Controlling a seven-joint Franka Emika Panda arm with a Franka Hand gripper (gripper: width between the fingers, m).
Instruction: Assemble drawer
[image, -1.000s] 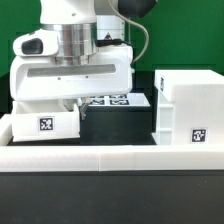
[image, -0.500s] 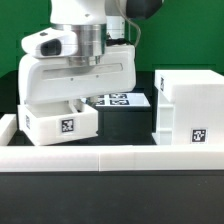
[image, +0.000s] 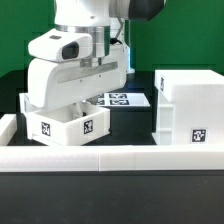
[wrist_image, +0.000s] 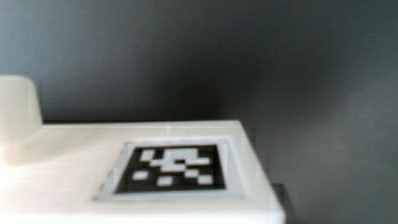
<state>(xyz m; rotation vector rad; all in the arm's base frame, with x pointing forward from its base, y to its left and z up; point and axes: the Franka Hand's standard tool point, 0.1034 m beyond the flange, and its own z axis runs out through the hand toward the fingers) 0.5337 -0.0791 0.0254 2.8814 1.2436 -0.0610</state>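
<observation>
Gripper (image: 68, 104) is clasping the tilted tray (image: 66, 126), jaws closed on its wall, well apart from the casing (image: 185, 105).

The arm (image: 85, 12) is reaching down from 12 o'clock in the exterior view, with its silver wrist (image: 97, 45) standing near upright. The white gripper (image: 75, 88) is sitting about level. Its fingertips are lying hidden, so their spread is not showing.
</observation>
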